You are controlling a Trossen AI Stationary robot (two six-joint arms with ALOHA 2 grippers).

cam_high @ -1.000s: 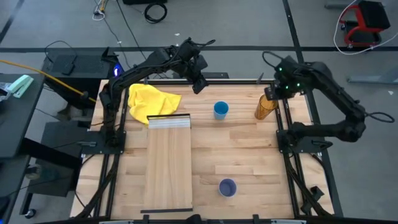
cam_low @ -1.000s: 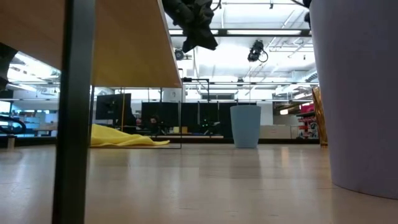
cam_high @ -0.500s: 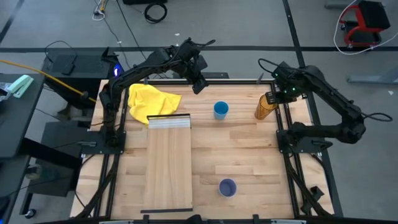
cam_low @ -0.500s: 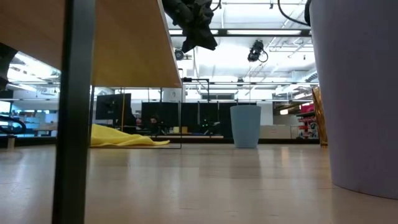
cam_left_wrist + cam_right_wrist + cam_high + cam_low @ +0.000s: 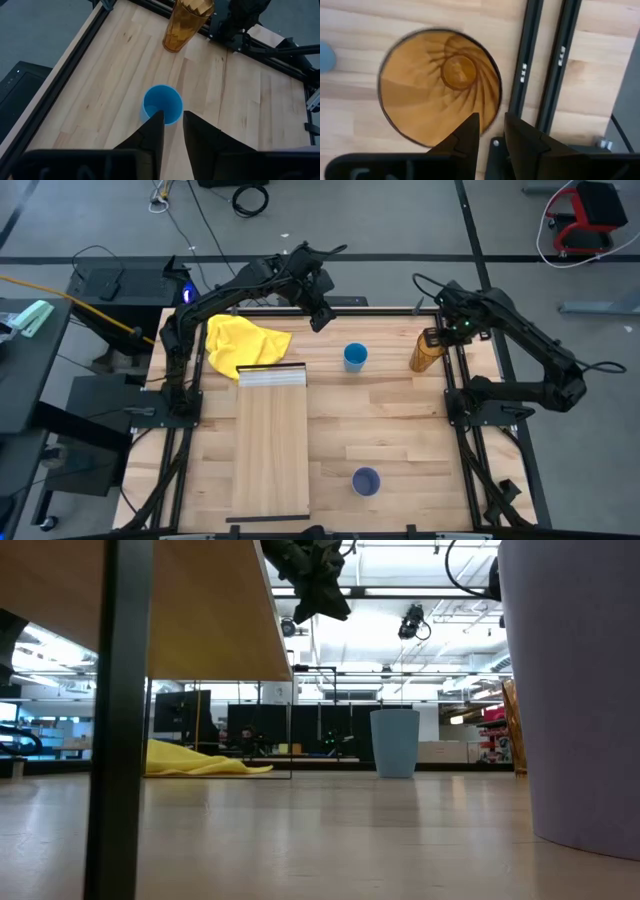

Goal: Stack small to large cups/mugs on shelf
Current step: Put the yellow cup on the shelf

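Slatted wood worktop (image 5: pixel 400 430): right gripper (image 5: pixel 491 131) has swung in over amber cup (image 5: pixel 427 351) at far right edge, jaws narrowly parted, nothing held. Left gripper (image 5: pixel 173 131) hangs above bright blue cup (image 5: pixel 355 357), jaws apart a little, empty. Lavender cup (image 5: pixel 366 481) near front. Shelf (image 5: pixel 270 442) bare; stacking not begun.

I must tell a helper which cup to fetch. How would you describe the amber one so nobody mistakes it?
Go to the slatted table's far right corner, beside the black frame rail. The amber cup stands there, taller than both blue cups, translucent brown with ribbed walls.
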